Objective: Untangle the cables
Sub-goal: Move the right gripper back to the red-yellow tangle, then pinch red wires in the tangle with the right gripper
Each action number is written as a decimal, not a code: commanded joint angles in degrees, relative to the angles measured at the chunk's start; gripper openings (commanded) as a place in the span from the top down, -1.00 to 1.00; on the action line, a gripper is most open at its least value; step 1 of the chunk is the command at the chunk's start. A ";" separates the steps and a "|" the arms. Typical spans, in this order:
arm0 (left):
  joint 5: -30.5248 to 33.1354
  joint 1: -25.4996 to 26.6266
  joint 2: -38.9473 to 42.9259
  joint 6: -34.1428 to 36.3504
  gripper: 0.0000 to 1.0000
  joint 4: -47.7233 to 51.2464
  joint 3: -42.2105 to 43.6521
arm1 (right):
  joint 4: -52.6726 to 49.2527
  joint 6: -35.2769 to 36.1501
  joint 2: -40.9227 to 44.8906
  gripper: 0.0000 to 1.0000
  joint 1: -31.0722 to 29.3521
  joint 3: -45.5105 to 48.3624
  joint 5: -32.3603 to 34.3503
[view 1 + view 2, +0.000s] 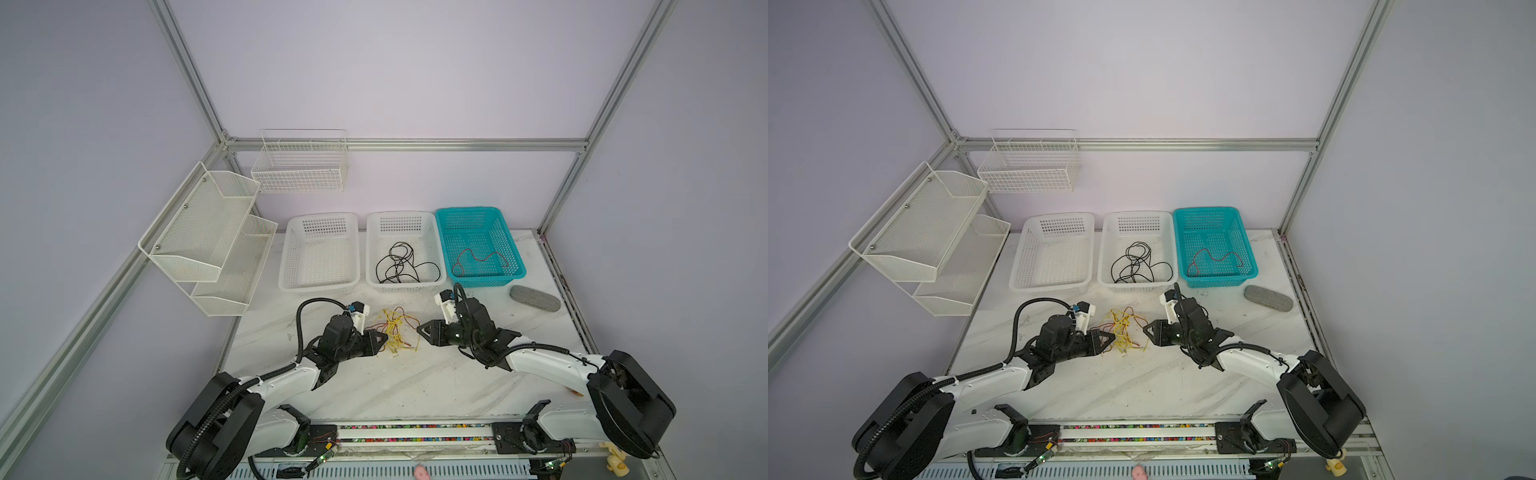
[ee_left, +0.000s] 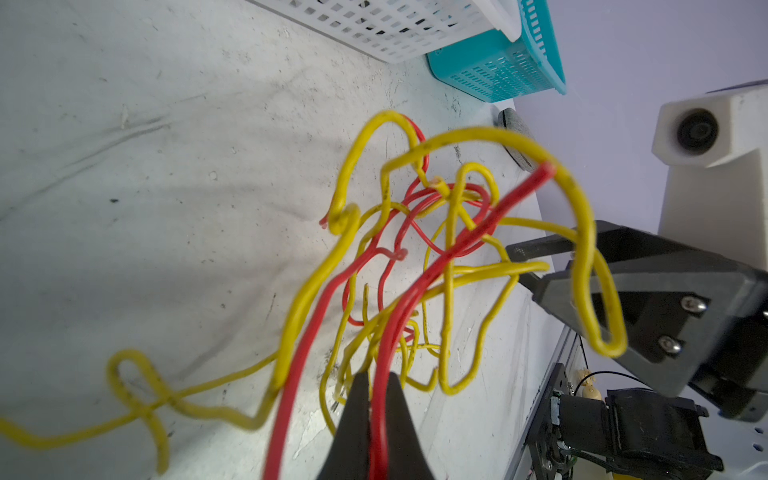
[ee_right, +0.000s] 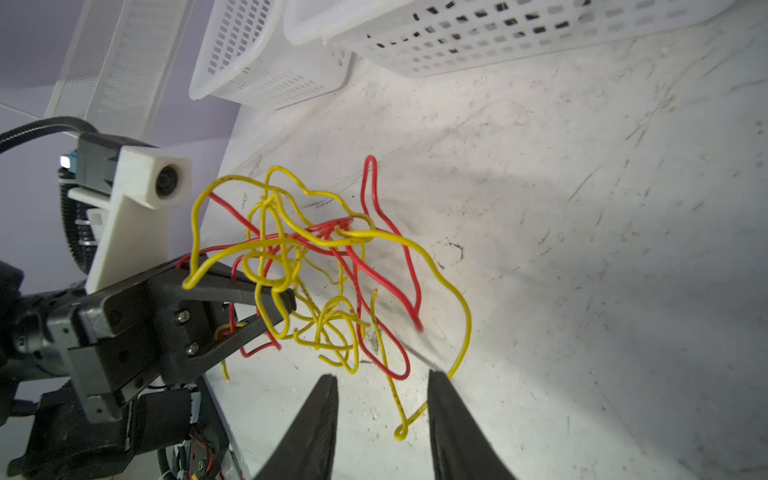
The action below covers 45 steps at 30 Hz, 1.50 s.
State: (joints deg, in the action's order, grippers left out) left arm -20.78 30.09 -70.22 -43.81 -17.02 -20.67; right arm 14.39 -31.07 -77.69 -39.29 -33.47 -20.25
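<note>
Robot arms point(image 1: 286, 376) flank a tangle of red and yellow cables point(image 1: 397, 330) on a marble-patterned tabletop point(image 1: 415, 382).

Nearest the camera, the left gripper point(image 2: 376, 376) is clamped tight on a red strand point(image 2: 413, 289) of the tangle, while the right gripper point(image 3: 380, 376), facing it from just across the heap, stands partly open and grips nothing (a yellow strand point(image 3: 469, 322) trails its hooked end between the fingers point(image 3: 324, 415)). Farther back, by the wall, a black cable point(image 1: 401, 262) lies coiled in the middle white basket point(image 1: 405, 226) and a lone red cable point(image 1: 469, 250) in the teal basket point(image 1: 469, 220).
</note>
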 commanded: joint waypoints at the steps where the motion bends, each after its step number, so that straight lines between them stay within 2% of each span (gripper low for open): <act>1: -0.86 0.23 0.70 0.92 1.00 -2.51 2.15 | 2.04 0.38 -2.15 0.25 -0.32 -2.11 3.58; 6: -0.95 0.41 0.27 0.92 1.00 -2.89 2.22 | 4.60 -0.38 -4.83 0.31 -0.61 -3.45 2.80; 10: -1.03 0.45 -0.05 0.81 1.00 -3.40 2.30 | 5.32 -0.32 -6.85 0.43 -1.38 -4.45 2.58; 19: -0.97 0.50 -0.16 0.91 1.00 -3.72 2.64 | 4.43 0.09 -6.34 0.99 -1.75 -4.03 4.44; 26: -1.07 0.50 -0.70 0.83 1.00 -4.09 2.53 | 3.00 0.35 -4.79 1.00 -1.76 -3.61 5.56; 31: 0.61 0.52 -0.36 1.09 1.00 -2.10 2.26 | -2.04 1.76 -1.33 1.00 -1.76 -3.79 7.31; 40: 1.53 0.42 -3.18 1.52 1.00 -0.69 1.66 | -11.14 0.46 12.20 1.00 -1.66 -2.73 11.05; 45: 0.92 0.46 -4.01 1.46 1.00 -0.91 1.26 | -15.21 0.31 16.01 1.00 -1.58 -4.16 12.58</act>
State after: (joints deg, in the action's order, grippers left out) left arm -20.80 30.70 -73.76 -43.68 -19.25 -19.88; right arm 1.69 -29.85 -63.61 -41.21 -36.25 -11.27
